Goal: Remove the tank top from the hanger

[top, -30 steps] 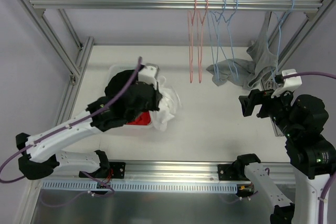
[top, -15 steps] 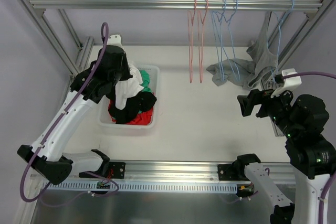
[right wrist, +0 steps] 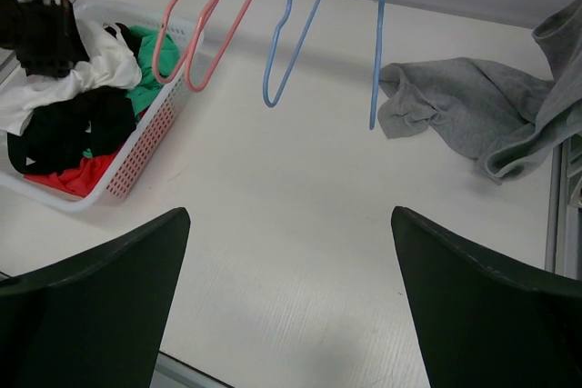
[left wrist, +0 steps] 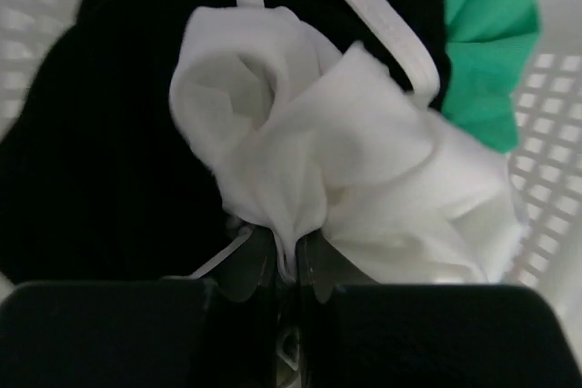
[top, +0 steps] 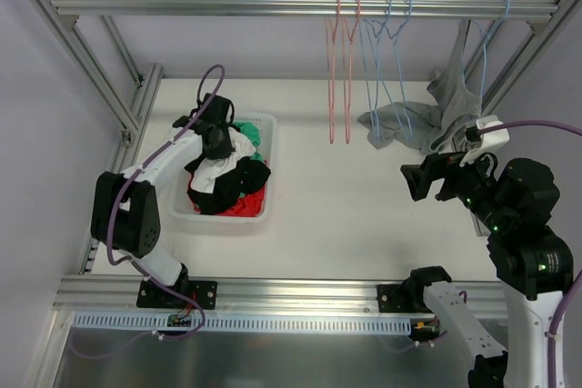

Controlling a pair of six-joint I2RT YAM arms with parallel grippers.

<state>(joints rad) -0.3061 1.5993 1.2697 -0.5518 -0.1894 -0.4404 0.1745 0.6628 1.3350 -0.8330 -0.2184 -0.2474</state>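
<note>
A grey tank top (top: 447, 97) hangs at the right end of the rail on a light blue hanger (top: 488, 38). Its lower part trails onto the table (right wrist: 468, 120). My right gripper (top: 424, 179) hovers in front of it, above the table, open and holding nothing (right wrist: 289, 213). My left gripper (top: 216, 130) is down in the white basket (top: 269, 190), shut on a fold of a white garment (left wrist: 346, 161). That white garment (top: 238, 144) lies on top of black, green and red clothes.
Two pink hangers (top: 338, 70) and two bare blue hangers (top: 386, 61) dangle from the rail (top: 182, 6) over the table's back middle. Frame posts stand at the left and right edges. The basket (right wrist: 136, 156) sits at the table's left side.
The left arm carried the white garment up and back over the basket, then lowered it onto the pile, still gripping it. The right gripper drifted slightly left and stayed open.
</note>
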